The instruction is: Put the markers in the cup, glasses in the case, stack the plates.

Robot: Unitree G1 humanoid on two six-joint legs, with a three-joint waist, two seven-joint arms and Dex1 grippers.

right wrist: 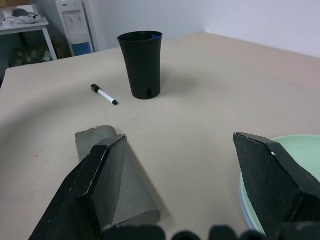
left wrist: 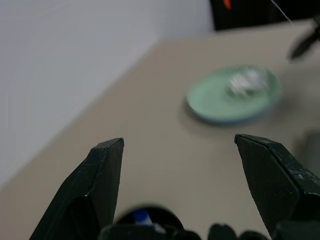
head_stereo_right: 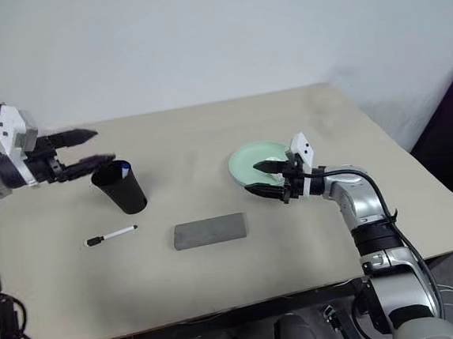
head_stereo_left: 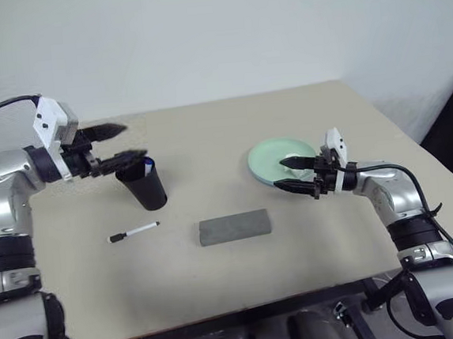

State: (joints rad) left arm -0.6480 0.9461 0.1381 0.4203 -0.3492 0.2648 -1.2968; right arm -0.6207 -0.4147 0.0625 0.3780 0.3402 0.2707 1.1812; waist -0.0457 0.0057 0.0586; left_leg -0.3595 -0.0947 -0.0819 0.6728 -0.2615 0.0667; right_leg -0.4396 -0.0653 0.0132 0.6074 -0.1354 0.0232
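Both claws agape, empty: left claw (head_stereo_left: 121,144), right claw (head_stereo_left: 289,175)

Cup (head_stereo_left: 144,185) left, case (head_stereo_left: 235,227) middle, plates (head_stereo_left: 272,159) right, apparently stacked.

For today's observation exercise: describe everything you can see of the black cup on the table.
The black cup is smooth, plastic-looking and tapered, wider at the rim than at the base. It stands upright on the beige table, with a blue marker cap showing at its rim. The open left gripper hovers above it without touching. A black-capped marker lies nearby, apart from it.
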